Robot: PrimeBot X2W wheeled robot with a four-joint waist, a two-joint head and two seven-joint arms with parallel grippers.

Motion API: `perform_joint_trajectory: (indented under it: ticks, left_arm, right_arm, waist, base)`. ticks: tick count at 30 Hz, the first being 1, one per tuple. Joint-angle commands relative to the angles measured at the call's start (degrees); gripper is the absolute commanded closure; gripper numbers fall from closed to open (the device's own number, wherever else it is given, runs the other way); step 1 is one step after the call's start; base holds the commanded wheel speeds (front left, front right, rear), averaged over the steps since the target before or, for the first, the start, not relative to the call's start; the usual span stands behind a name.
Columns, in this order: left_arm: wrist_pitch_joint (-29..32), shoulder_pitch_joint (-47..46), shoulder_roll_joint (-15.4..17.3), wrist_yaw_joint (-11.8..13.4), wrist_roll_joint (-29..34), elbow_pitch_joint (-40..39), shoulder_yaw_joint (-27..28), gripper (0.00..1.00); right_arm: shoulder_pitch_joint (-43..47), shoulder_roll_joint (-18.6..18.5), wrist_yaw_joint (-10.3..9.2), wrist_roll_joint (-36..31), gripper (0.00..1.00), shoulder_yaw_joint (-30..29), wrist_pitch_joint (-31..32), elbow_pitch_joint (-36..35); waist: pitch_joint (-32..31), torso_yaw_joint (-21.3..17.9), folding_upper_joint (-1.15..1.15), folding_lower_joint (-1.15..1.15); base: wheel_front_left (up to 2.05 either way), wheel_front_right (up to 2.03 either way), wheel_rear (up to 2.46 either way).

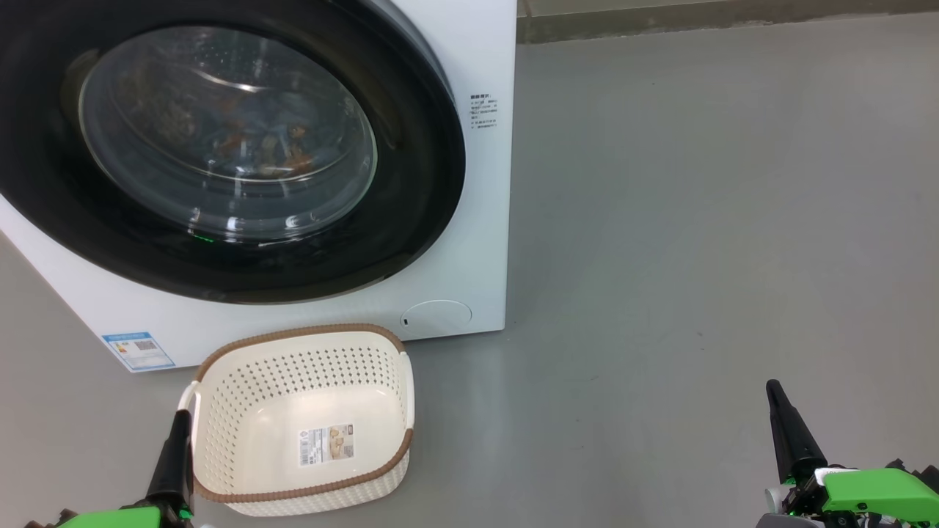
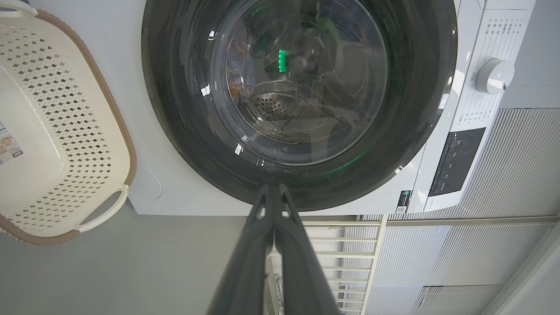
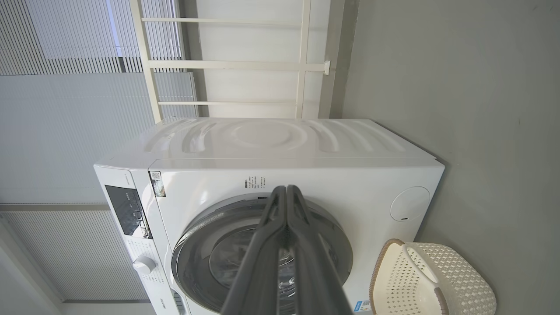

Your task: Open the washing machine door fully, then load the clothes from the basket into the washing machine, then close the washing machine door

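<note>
Left gripper [image 1: 179,419] and right gripper [image 1: 772,387] idle, pinched shut and empty, work seemingly done: clothes [image 1: 273,149] behind the closed door [image 1: 429,183], basket [image 1: 293,367] bare.

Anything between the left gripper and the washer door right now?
Nothing visible. The left gripper, shut, points straight at the closed washing machine door with only open air between them. The empty basket sits off to one side of that line.
</note>
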Motion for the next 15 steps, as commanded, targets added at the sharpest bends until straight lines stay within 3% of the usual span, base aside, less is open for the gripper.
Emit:
perform_joint_trajectory:
  ticks: [1,15]
  left_arm:
    - [0.3,-2.2,1.2,-0.2,-0.2,-1.1,1.9,1.00]
    - [0.3,-2.2,1.2,-0.2,-0.2,-1.1,2.0,1.00]
  right_arm:
    - [-2.6,-0.4,-0.06,0.2,1.00,1.3,0.4,-1.7]
    - [-2.6,-0.4,-0.06,0.2,1.00,1.3,0.4,-1.7]
  waist:
    - [0.0,0.0,0.00,0.00]
    - [0.0,0.0,0.00,0.00]
  base:
    - [0.00,0.00,0.00]
    - [0.00,0.00,0.00]
